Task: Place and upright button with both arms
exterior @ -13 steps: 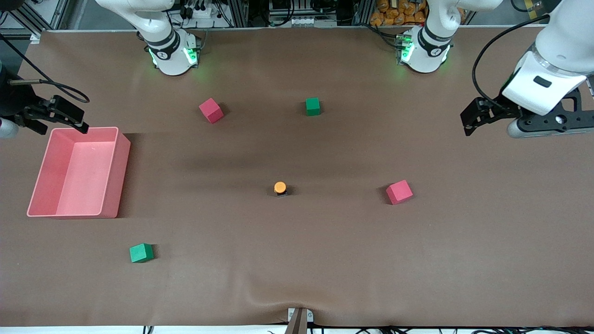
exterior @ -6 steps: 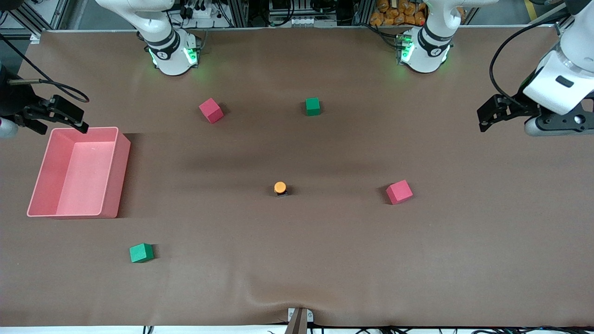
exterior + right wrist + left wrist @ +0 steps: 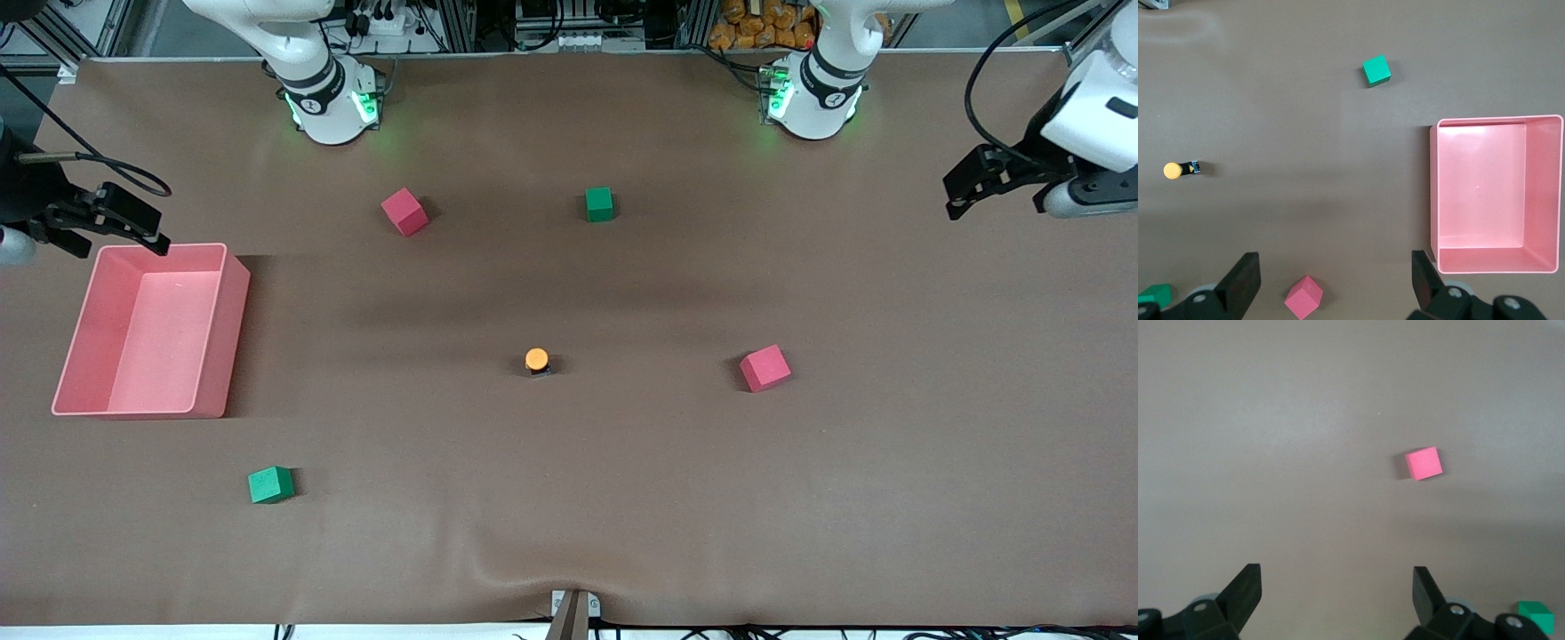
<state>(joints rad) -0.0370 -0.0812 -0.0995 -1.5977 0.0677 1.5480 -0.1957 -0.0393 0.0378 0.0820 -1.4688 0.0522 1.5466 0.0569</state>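
The button (image 3: pixel 536 360) stands upright on the brown table, orange cap up, near the middle. It also shows in the right wrist view (image 3: pixel 1174 171). My left gripper (image 3: pixel 953 197) is open and empty, up in the air over the left arm's end of the table, well away from the button. In the left wrist view (image 3: pixel 1337 587) its jaws stand wide apart over bare table. My right gripper (image 3: pixel 120 242) is open and empty, over the rim of the pink bin (image 3: pixel 233 311) at the right arm's end. Its jaws (image 3: pixel 1335 273) stand wide apart.
A red cube (image 3: pixel 765 367) lies beside the button toward the left arm's end and shows in the left wrist view (image 3: pixel 1424 463). Another red cube (image 3: pixel 404 212) and a green cube (image 3: pixel 599 204) lie nearer the bases. A second green cube (image 3: pixel 270 484) lies nearer the camera than the bin.
My left gripper has moved away from the middle, toward the left arm's end of the table and toward the bases. The right arm and the button have not moved.
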